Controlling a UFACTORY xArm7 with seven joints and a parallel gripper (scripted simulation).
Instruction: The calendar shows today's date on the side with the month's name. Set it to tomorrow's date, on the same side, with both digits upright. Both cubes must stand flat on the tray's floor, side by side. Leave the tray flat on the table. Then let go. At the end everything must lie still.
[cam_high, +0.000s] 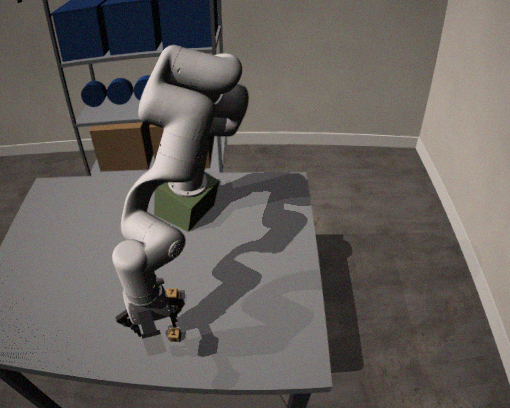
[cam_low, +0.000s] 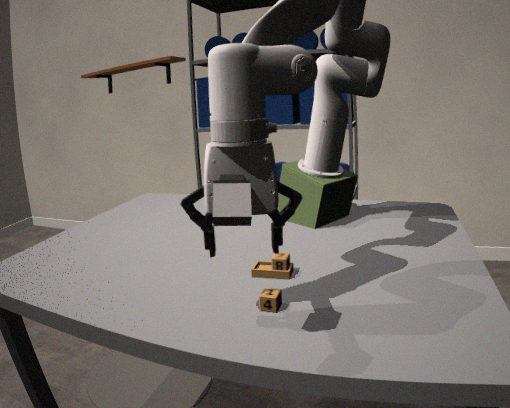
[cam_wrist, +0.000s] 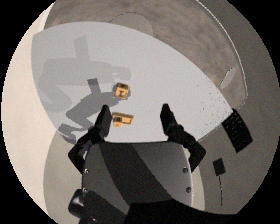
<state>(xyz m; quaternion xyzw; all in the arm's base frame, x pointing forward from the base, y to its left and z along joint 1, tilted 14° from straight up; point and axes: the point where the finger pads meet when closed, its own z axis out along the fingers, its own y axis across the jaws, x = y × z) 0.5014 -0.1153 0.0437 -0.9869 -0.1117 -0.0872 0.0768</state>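
A small tan tray (cam_low: 261, 272) (cam_wrist: 129, 118) lies flat on the grey table (cam_low: 125, 270) (cam_high: 60, 225). One tan cube (cam_low: 281, 261) (cam_high: 172, 293) (cam_wrist: 118, 121) stands in the tray's right half and shows an upright 8 in the exterior view. The tray's left half is empty. A second cube (cam_low: 270, 300) (cam_high: 173, 333) (cam_wrist: 121, 90) stands on the table just in front of the tray, with 4 on its front and 1 on top. My gripper (cam_low: 242, 248) (cam_wrist: 135, 110) is open and empty. It hangs above the table, in front of and a little left of the tray, touching nothing.
The arm's green base block (cam_low: 320, 195) (cam_high: 185, 205) stands at the back of the table. A metal shelf rack (cam_high: 70, 100) with blue boxes, blue balls and brown boxes stands behind it. The table's front edge (cam_low: 200, 357) is close to the loose cube.
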